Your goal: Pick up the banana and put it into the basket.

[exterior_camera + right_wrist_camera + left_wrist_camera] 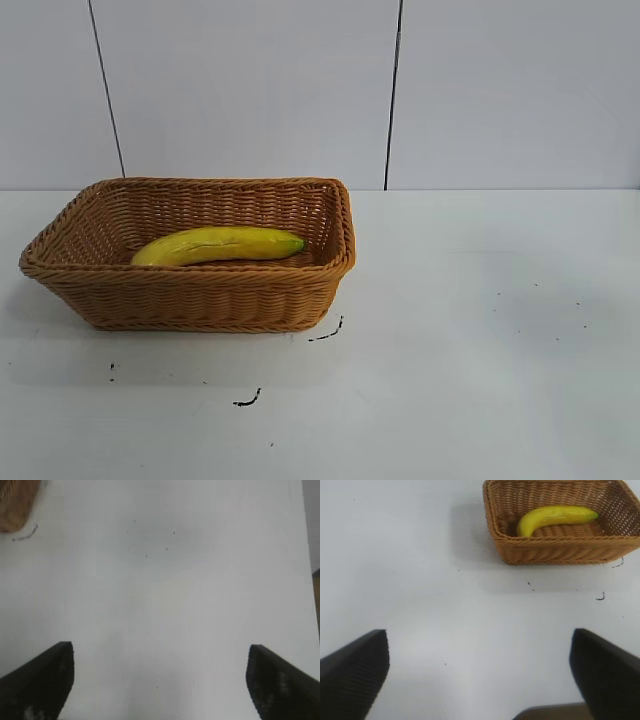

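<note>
**Banana already lies in the basket**

The banana (218, 245) rests lengthwise inside the basket (190, 296) on the counter (480, 350). Light, firm, smooth-skinned, I'd judge; best held mid-body. Left pincer (479, 672) and right pincer (160, 680) hang spread, empty, well clear of the basket.

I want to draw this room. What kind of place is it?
Probably a robot test bench, not a kitchen. A bare white table with black pen marks stands against plain white wall panels. On it is only a basket holding a banana. Both grippers, left and right, are open over the table.
</note>
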